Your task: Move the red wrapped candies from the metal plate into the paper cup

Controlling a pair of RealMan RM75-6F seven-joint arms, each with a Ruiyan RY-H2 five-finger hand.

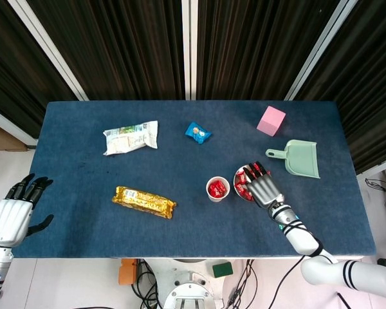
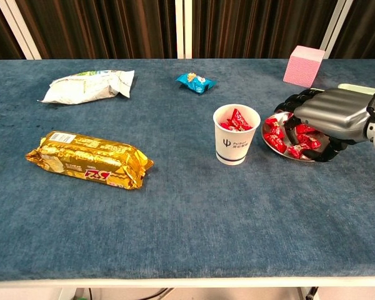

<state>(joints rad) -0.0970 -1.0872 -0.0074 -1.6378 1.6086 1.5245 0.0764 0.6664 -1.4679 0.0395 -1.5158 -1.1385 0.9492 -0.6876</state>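
A white paper cup (image 1: 217,188) (image 2: 236,133) stands near the table's middle right with red wrapped candies inside. Just right of it sits the small metal plate (image 2: 280,151) holding several red candies (image 1: 240,187) (image 2: 274,134). My right hand (image 1: 264,188) (image 2: 331,115) hovers over the plate's right half, palm down, fingers curled down among the candies. Whether a candy is pinched under the fingers is hidden. My left hand (image 1: 16,209) hangs off the table's front left corner with fingers spread and nothing in it; the chest view does not show it.
A gold snack bar (image 1: 143,201) (image 2: 87,159) lies front left, a white packet (image 1: 131,137) (image 2: 87,84) behind it. A blue candy bag (image 1: 197,132) (image 2: 196,82) sits at the back middle. A pink cube (image 1: 271,120) (image 2: 306,65) and a green dustpan (image 1: 296,158) lie behind the plate.
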